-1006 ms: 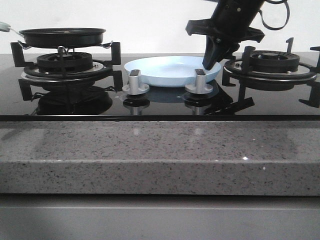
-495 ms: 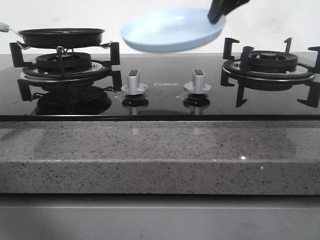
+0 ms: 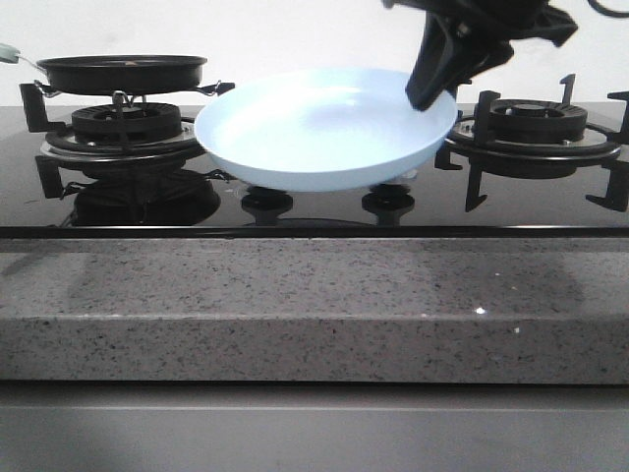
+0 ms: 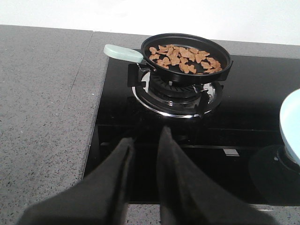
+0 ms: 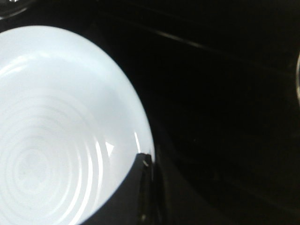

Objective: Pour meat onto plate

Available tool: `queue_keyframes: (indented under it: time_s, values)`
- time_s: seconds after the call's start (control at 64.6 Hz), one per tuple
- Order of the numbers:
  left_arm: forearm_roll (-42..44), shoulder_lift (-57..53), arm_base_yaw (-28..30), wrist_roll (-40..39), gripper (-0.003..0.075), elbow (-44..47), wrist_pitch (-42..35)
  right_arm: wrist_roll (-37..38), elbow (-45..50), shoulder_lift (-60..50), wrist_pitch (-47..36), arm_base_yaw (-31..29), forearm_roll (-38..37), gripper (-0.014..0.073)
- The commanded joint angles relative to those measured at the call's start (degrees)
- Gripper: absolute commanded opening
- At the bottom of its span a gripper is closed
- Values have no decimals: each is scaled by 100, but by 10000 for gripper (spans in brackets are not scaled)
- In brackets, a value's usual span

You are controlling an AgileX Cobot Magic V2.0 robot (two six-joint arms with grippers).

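The pale-blue plate [image 3: 324,128] hangs in the air above the middle of the cooktop, tilted a little toward the camera. My right gripper [image 3: 425,96] is shut on its right rim; the right wrist view shows the fingertips [image 5: 146,161] pinching the edge of the plate [image 5: 56,136]. The meat [image 4: 183,58] lies as orange-brown pieces in the black frying pan [image 4: 187,51], which sits on the left burner. The pan [image 3: 123,71] has a pale green handle [image 4: 123,52]. My left gripper [image 4: 144,140] hovers in front of that burner, open and empty, well short of the handle.
The left burner grate [image 4: 173,91] carries the pan. The right burner grate [image 3: 531,128] stands just right of the plate. The two knobs are hidden behind the plate. A speckled stone counter [image 3: 314,295] borders the cooktop at the front and also on the left [image 4: 42,93].
My right gripper lifted the plate off the cooktop, then brought it lower, leftward and nearer the camera. The pan has not moved.
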Motion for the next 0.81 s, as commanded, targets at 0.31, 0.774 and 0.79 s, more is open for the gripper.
queue_keyframes:
  time_s: [0.31,0.774,0.79]
  values:
    - [-14,56,-48,0,160,-183,-420,-73,8,-292,-310,13,147,-113]
    - [385,1148,-37,0,602,-992,173,-73,8,-292,-310,13,147,-113]
    - [396,1234,-37,0,602,-1062,212,-73,8,-292,-310,13,147,-113]
